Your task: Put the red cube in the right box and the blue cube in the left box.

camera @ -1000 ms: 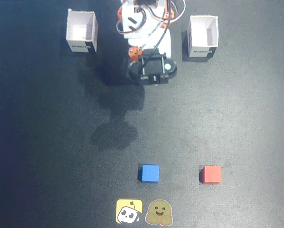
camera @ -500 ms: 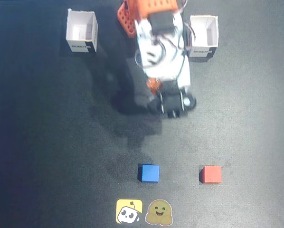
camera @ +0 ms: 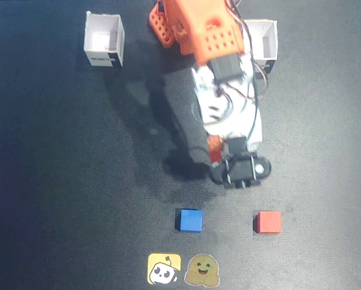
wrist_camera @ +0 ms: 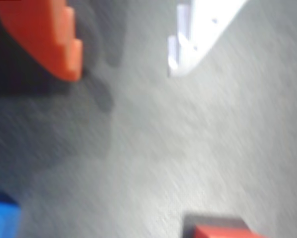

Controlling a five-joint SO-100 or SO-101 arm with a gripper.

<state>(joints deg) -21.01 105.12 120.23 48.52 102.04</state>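
Fixed view: two stickers [camera: 185,269] lie at the near edge of the dark mat [camera: 47,181]. Just beyond, the blue cube [camera: 191,220] and, to its right and well apart, the red cube [camera: 268,222] both rest on the mat. The gripper [camera: 238,175] hangs above the mat between and beyond them, touching neither. In the blurred wrist view its orange and white fingers stand apart, nothing between them. Farthest away: left white box [camera: 104,40], right white box [camera: 264,43] partly behind the arm.

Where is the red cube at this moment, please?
In the fixed view the red cube sits on the black mat near the bottom, right of the blue cube and below the gripper.
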